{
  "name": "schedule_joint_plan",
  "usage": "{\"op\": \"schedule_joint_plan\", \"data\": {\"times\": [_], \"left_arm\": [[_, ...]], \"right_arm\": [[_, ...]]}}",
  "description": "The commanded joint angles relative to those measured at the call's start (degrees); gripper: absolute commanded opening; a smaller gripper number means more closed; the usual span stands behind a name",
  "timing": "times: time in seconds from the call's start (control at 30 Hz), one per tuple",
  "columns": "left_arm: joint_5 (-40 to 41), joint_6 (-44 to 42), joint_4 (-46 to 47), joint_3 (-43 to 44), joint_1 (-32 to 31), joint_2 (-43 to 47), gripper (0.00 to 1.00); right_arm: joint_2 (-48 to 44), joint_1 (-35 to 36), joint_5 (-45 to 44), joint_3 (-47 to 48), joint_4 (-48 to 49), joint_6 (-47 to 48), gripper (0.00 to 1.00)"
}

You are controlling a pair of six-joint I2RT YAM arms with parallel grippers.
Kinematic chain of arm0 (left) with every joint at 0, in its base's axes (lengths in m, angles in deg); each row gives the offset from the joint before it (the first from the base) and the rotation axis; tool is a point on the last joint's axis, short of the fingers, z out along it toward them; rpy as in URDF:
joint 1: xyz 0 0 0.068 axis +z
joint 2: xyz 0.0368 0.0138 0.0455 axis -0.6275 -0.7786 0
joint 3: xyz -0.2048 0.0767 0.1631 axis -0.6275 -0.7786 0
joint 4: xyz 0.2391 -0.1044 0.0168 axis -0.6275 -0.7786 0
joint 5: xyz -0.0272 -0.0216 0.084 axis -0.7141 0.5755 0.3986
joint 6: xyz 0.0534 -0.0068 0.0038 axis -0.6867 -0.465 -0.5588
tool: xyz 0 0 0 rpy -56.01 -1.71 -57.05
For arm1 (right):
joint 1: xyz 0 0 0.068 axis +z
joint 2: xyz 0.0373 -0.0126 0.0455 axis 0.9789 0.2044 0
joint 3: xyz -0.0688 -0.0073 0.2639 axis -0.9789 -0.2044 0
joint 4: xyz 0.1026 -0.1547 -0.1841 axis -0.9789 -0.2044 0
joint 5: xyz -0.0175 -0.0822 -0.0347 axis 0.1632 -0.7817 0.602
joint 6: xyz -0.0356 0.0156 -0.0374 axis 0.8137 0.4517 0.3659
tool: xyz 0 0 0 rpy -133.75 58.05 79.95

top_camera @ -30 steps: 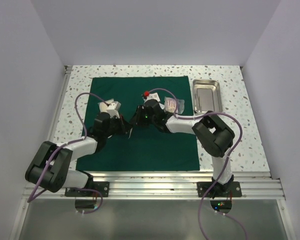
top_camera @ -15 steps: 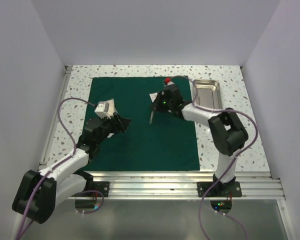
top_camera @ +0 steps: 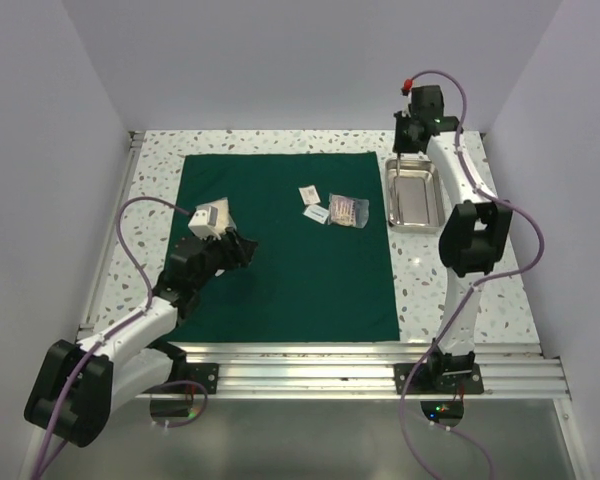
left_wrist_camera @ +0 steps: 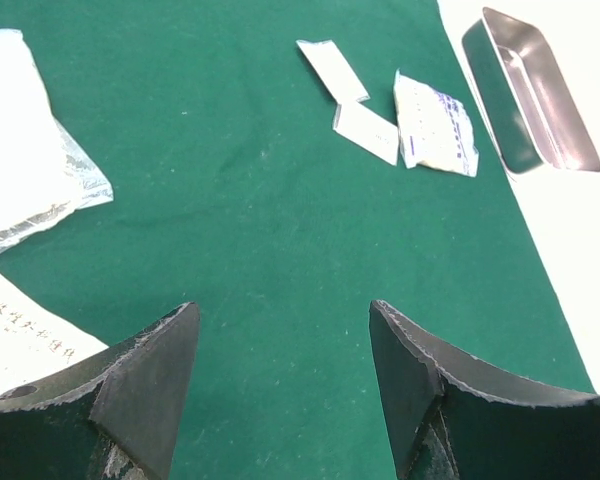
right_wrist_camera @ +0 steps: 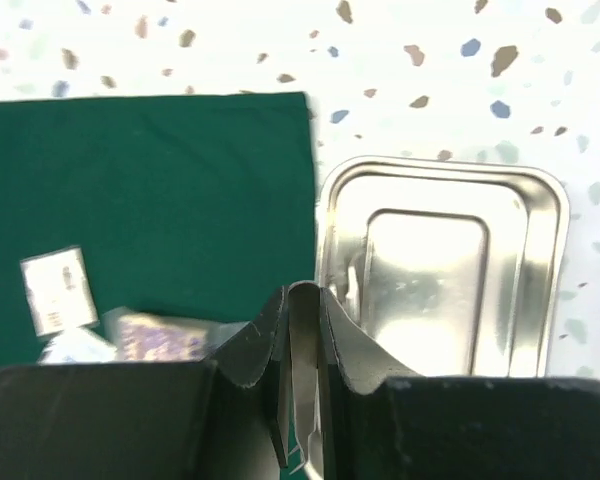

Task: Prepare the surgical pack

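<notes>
The surgical pack [top_camera: 280,290] is a dark green sheet lying flat on the table, also seen in the left wrist view [left_wrist_camera: 280,200] and the right wrist view [right_wrist_camera: 140,170]. My left gripper [top_camera: 248,248] hangs over the sheet's left half, open, with only bare cloth between its fingers [left_wrist_camera: 285,310]. My right gripper [top_camera: 410,138] is raised above the far end of the steel tray [top_camera: 414,225]. It is shut on a thin metal instrument [right_wrist_camera: 305,330] that stands upright between its fingers [right_wrist_camera: 303,290]. The tray [right_wrist_camera: 440,170] holds nothing.
Three small packets [top_camera: 308,194] [top_camera: 315,213] [top_camera: 347,211] lie on the sheet near its right edge. Under the left wrist are a clear plastic bag [left_wrist_camera: 20,140] and a printed paper [left_wrist_camera: 20,345]. White walls close in the table's sides and back.
The left gripper opened and drew back to the left. The right arm swung from the sheet's middle up to the back right over the tray, carrying the thin instrument.
</notes>
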Motion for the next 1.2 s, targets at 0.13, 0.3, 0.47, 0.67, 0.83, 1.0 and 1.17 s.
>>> {"op": "schedule_joint_plan", "data": {"times": [0.13,0.3,0.47,0.67,0.83,1.0,1.17], "left_arm": [[1.2,-1.6,0.9,0.3,0.0,-1.2,0.73],[1.0,-1.6,1.4,0.4,0.0,-2.1,0.73],[0.8,-1.6,1.6,0.5,0.0,-2.6,0.73],[0.5,-1.6,1.7,0.5,0.0,-2.4,0.73],[0.8,-1.8,1.2,0.5,-0.1,-1.6,0.73],[1.6,-2.2,1.0,0.5,-0.1,-1.2,0.74],[2.1,-2.8,1.0,0.5,-0.1,-1.4,0.74]], "right_arm": [[10.0,0.1,-7.6,6.1,-13.7,7.6,0.06],[10.5,0.0,-11.3,2.5,-10.0,10.1,0.06],[10.2,0.0,-10.7,-0.9,-7.5,9.4,0.07],[8.9,0.0,-10.4,-5.6,-3.3,6.7,0.24],[3.2,0.3,-11.2,-8.7,-1.3,5.0,0.37],[-5.1,1.5,-11.1,-15.3,3.5,3.1,0.48],[-12.4,4.0,-1.7,-22.5,8.2,-0.7,0.5]]}}
